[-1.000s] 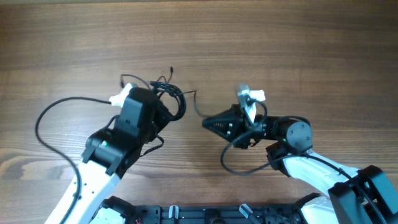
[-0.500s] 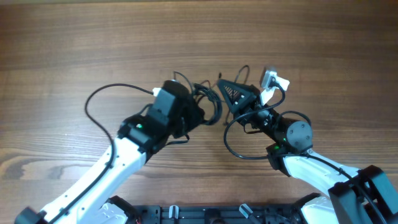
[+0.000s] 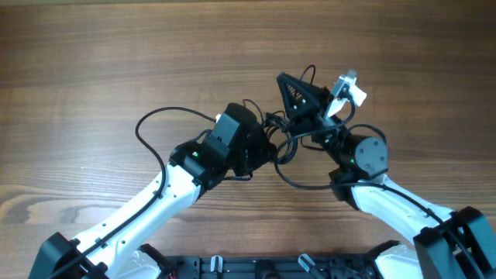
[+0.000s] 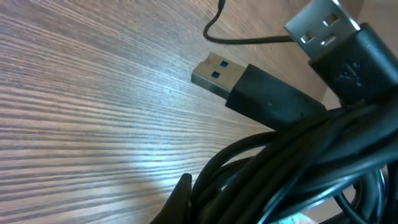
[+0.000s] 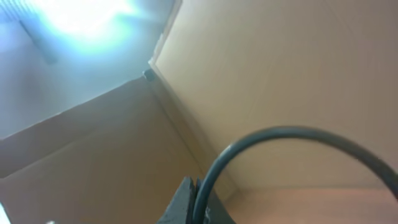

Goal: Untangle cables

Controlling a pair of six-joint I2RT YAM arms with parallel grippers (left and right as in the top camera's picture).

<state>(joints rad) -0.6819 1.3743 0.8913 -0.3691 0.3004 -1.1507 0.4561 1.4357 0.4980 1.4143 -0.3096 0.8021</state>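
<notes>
On the wooden desk (image 3: 116,62), the left hand (image 3: 262,146) is clenching the cables (image 4: 292,155); the right hand (image 3: 283,80) is pinching one of them.

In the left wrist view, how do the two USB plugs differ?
The lower plug shows blue inside its metal shell; the upper plug shows none. The upper plug is cut by the frame edge; the lower plug is whole. Both have silver shells and black bodies.

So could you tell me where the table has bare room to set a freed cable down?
Bare wood runs along the far edge of the table and fills the left side beyond the left arm. The far right corner is open too. The middle is crowded: cables bunched between left gripper and right gripper.
</notes>
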